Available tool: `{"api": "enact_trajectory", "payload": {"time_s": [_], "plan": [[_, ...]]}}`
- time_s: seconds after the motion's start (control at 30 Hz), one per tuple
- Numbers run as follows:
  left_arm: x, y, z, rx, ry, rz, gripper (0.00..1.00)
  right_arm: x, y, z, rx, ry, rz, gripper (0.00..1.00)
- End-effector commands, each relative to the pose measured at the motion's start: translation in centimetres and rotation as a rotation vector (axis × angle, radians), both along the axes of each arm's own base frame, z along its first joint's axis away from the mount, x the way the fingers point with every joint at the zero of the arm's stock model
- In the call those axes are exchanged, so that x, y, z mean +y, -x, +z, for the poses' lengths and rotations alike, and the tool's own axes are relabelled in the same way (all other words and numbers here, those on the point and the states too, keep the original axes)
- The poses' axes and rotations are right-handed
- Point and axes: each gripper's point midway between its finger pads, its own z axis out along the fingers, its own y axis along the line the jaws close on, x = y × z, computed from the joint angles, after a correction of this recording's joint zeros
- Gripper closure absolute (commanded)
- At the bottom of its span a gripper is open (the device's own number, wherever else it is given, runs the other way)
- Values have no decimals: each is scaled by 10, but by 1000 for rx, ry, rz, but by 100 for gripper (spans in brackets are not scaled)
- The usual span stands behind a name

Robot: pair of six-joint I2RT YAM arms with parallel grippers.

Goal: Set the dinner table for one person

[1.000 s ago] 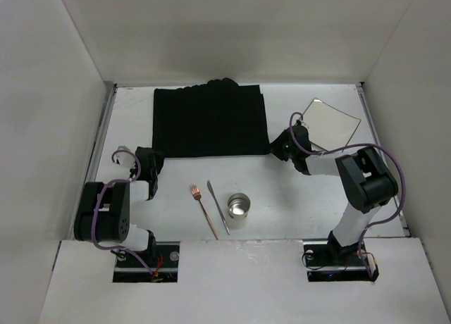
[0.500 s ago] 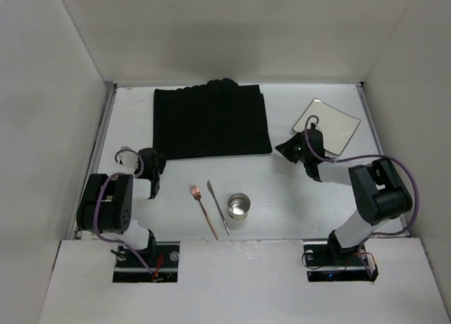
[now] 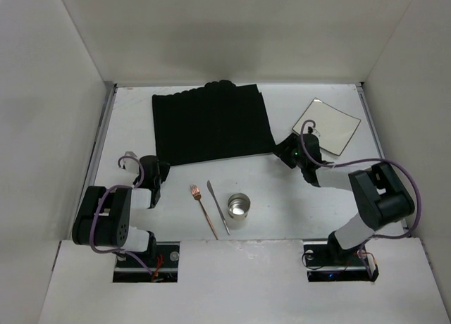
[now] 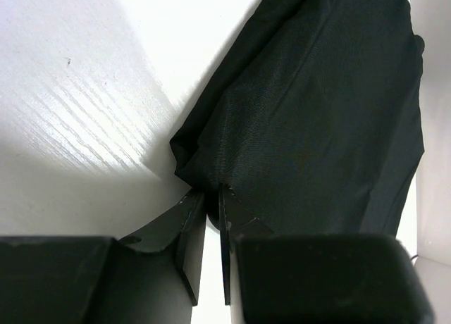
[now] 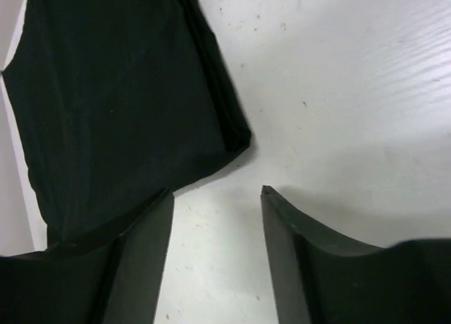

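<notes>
Pinching mat (image 4: 317,113) corner, left gripper (image 4: 211,191), right gripper (image 5: 216,190) parted, mat cropped

Left arm (image 3: 106,222): folded tight by base, elbow bulk low at left edge, short white forearm reaching forward-right.
Left claw (image 4: 211,197): low over desk (image 4: 84,91), fingers pressed nearly together, pinching near corner of black cloth mat (image 4: 317,113).
Right arm (image 3: 373,197): elbow out to right, forearm stretched left and away across desk.
Right claw (image 5: 215,192): fingers spread wide, nothing between them, tips low near desk, mat corner just ahead of gap; contact with mat unclear.
</notes>
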Motion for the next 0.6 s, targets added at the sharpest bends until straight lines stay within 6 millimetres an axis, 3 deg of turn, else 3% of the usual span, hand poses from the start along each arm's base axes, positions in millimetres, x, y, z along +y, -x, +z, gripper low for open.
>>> {"api": "enact_trajectory", "payload": {"time_s": [0.0, 0.23, 0.33, 0.43, 0.57], "plan": [[3, 17, -13, 54, -24, -6, 90, 4, -26, 11, -40, -34, -60, 47], [-8, 21, -14, 57, -55, -35, 89, 19, -48, -13, 20, -92, -94, 60], [-10, 19, -14, 55, -49, -38, 89, 21, -53, -21, 34, -105, -117, 73], [-11, 18, -13, 53, -46, -38, 89, 19, -55, -20, 31, -109, -138, 93], [-14, 18, -11, 47, -43, -45, 89, 5, -37, -6, -7, -93, -172, 98]]}}
